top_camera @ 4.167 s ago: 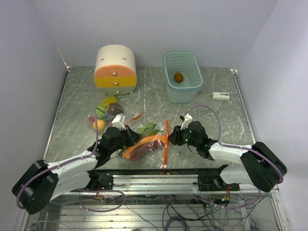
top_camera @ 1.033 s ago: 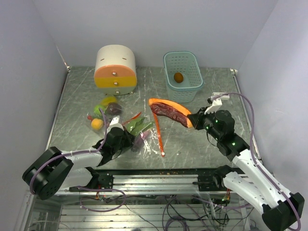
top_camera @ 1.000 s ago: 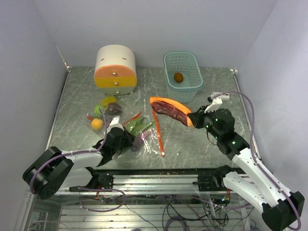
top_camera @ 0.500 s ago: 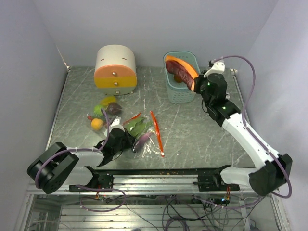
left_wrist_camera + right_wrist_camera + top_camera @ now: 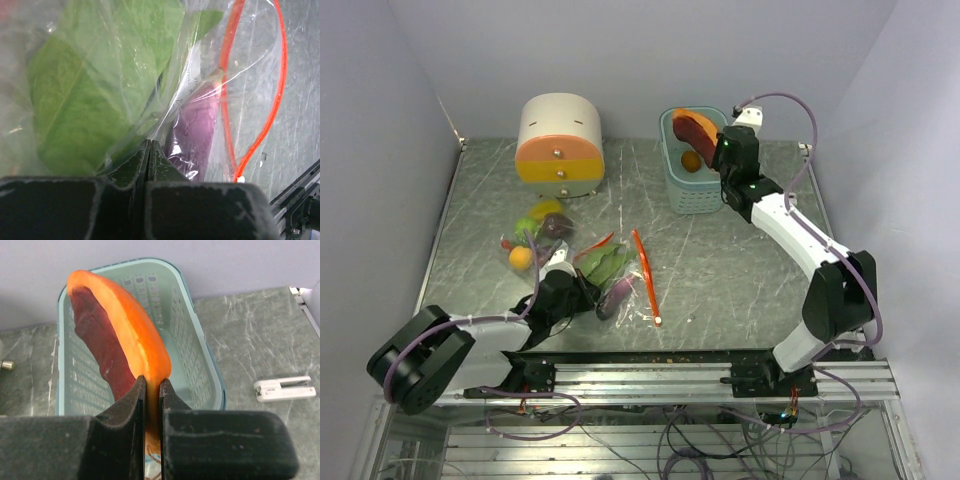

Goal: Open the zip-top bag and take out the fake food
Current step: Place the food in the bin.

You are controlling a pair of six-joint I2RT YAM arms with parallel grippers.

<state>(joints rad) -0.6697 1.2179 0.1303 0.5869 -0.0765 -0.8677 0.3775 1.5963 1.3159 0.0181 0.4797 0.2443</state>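
Near the front edge of the grey marbled tabletop (image 5: 740,270), the left fingers (image 5: 145,156) are clenched tight on a fold of the clear zip-top bag (image 5: 632,292), whose orange-red zip strip (image 5: 644,270) lies open and trails toward the front edge. Inside the bag, seen through the film, are a flat green leafy piece (image 5: 90,90) and, just beside it on the side toward the zip strip, a purple piece (image 5: 195,125). The left wrist view shows the two pressed close together under wrinkled plastic. Farther back and to the left, apart from the bag, a small cluster of fake food lies on the tabletop: an orange fruit (image 5: 521,257), a lime-green fruit (image 5: 527,228), a dark red-purple piece (image 5: 558,226) and a yellow fruit (image 5: 548,209). Toward the back on the right, the right arm reaches far out, and the right fingers (image 5: 139,390) are clamped on the lower end of a curved orange slice with dark red flesh (image 5: 120,335), holding it upright over the opening of the teal plastic basket (image 5: 672,185). A small orange fruit (image 5: 691,160) lies in the bottom of that basket. A small white clip-like object (image 5: 284,388) lies on the tabletop to the basket's right. At the back left stands the round cream-and-orange drawer box (image 5: 559,146).
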